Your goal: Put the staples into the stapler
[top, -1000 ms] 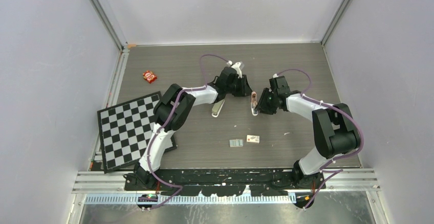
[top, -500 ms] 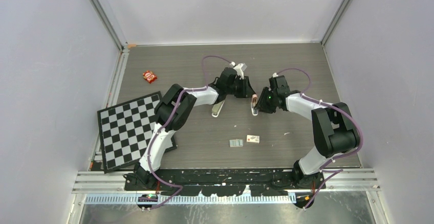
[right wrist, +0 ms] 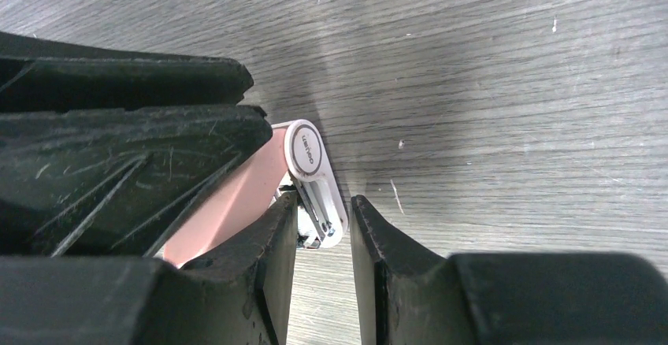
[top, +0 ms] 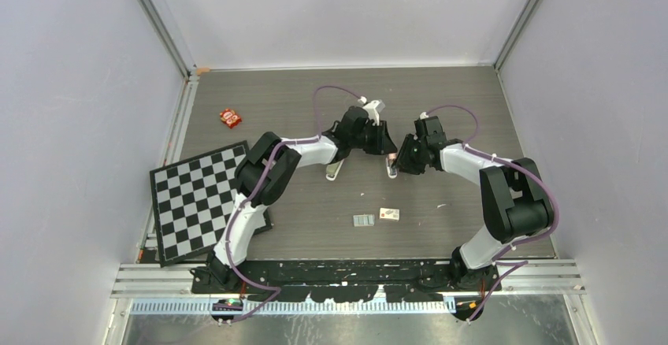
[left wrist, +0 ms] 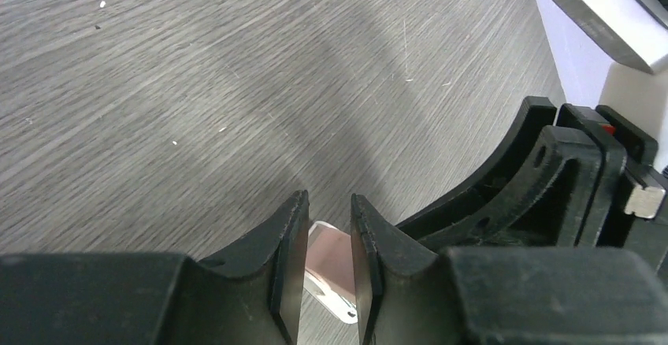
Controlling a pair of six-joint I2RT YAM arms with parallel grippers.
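Observation:
The pale beige-green stapler lies on the table under the left forearm, held by neither gripper. The grey staples lie flat nearer the front, apart from both grippers. A pink stapler-like object sits between the two grippers. My left gripper is closed narrowly on its pink top, which fills the gap between the pads. My right gripper is partly open around its white base, which sits between the fingertips.
A small white and red box lies just right of the staples. A red packet lies at the back left. A checkerboard rests on the left side. Grey walls enclose the table on three sides.
My left gripper has moved right, from beside the pink object onto its pink top. My right gripper has barely moved. The stapler and staples have not moved.

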